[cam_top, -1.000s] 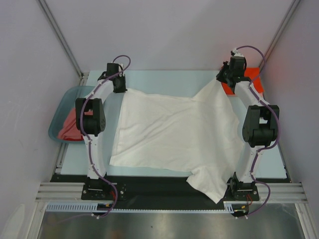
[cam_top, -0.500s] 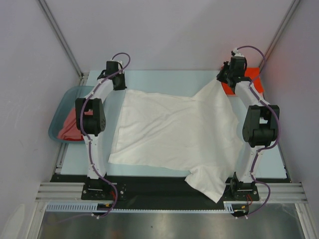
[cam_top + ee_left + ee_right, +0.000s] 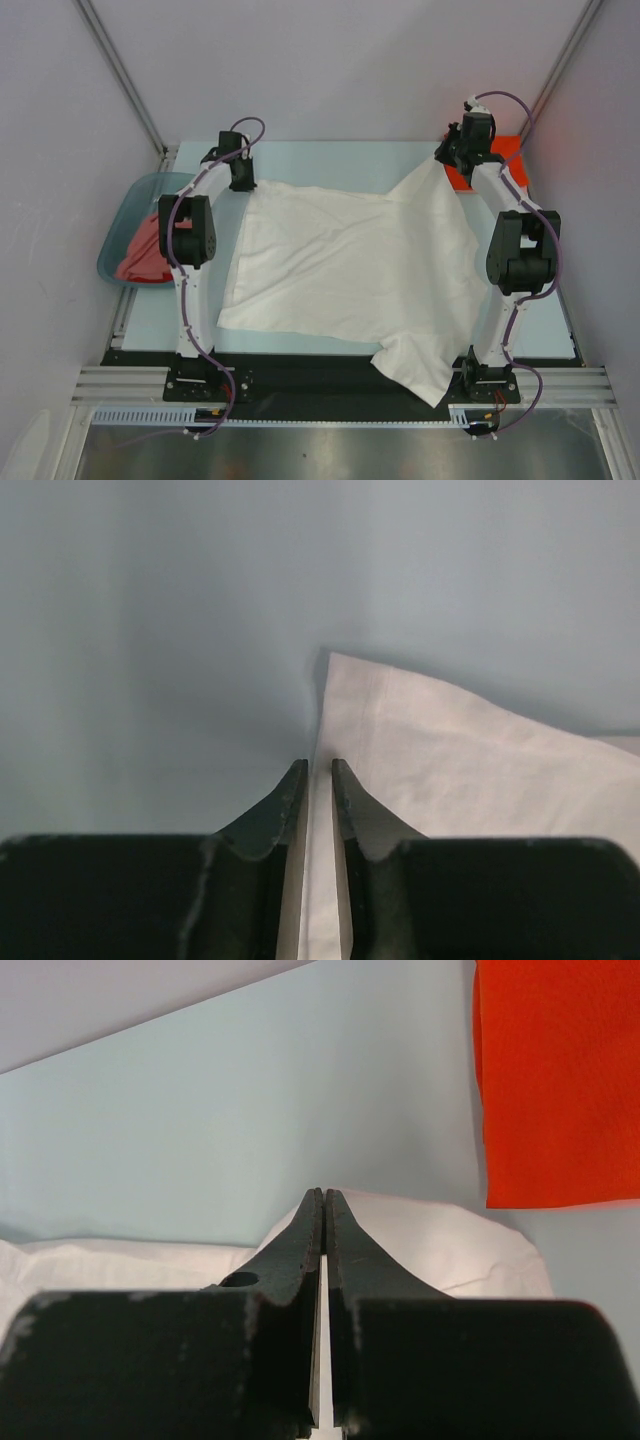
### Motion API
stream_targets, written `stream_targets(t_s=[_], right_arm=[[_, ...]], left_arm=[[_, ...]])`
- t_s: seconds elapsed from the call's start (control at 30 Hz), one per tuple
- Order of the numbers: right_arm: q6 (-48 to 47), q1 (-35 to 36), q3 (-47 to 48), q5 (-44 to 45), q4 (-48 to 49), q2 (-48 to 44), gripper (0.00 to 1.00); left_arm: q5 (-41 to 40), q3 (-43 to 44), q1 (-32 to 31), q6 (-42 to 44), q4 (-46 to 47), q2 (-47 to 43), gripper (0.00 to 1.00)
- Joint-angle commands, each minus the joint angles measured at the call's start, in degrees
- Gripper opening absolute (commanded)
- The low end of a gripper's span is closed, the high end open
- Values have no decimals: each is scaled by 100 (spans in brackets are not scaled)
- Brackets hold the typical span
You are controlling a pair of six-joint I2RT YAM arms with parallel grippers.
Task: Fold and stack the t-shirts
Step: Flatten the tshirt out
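Now, with the white t-shirt (image 3: 350, 265) spread on the counter (image 3: 330, 160), I'm hovering my left end effector (image 3: 316, 770) slightly parted over its far-left corner while my right end effector (image 3: 325, 1195) is pinching the far-right corner, aiming to lay both level.

Overhead and close wrist views share tee (image 3: 350, 260).
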Motion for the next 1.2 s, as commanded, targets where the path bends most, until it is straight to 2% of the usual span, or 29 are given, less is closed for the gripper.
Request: stream_targets(t_s=[0.0,0.07,0.13,0.23,0.37,0.4,0.5,0.57,0.7,0.73,0.8,0.93,1.07,1.17], right_arm=[[-31,-29,227,-7,164,68,0],[-22,-20,227,-7,172,68,0],[-22,-20,236,-16,164,77,0],[-40,-29,253,-16,172,77,0],[-75,-38,280,-16,137,95,0],[-66,-47,280,-25,146,86,0],[-66,-47,289,-34,137,95,0],[-75,-56,289,-51,155,95,0],[-66,-56,297,-69,164,129,0],[-66,-56,306,-69,155,130,0],[-84,-47,332,-86,137,147,0],[-128,-56,350,-95,137,147,0],[-154,-47,359,-113,111,139,0],[-145,-56,341,-148,111,156,0]], left_arm=[[51,451,-21,48,-97,90,20],[24,477,-21,49,-71,91,13],[24,416,-29,57,8,38,13],[86,503,-21,83,44,73,26],[121,732,-29,110,-158,240,26],[121,732,-29,110,-159,249,25],[121,724,-29,128,-159,258,15],[147,732,-29,145,-159,266,15],[112,873,-29,136,-255,346,27],[95,873,-29,136,-221,337,32],[95,864,-29,180,-54,276,32],[-20,855,-21,784,228,152,33],[540,821,-20,1497,228,21,31],[849,864,-3,1990,44,-67,39]])
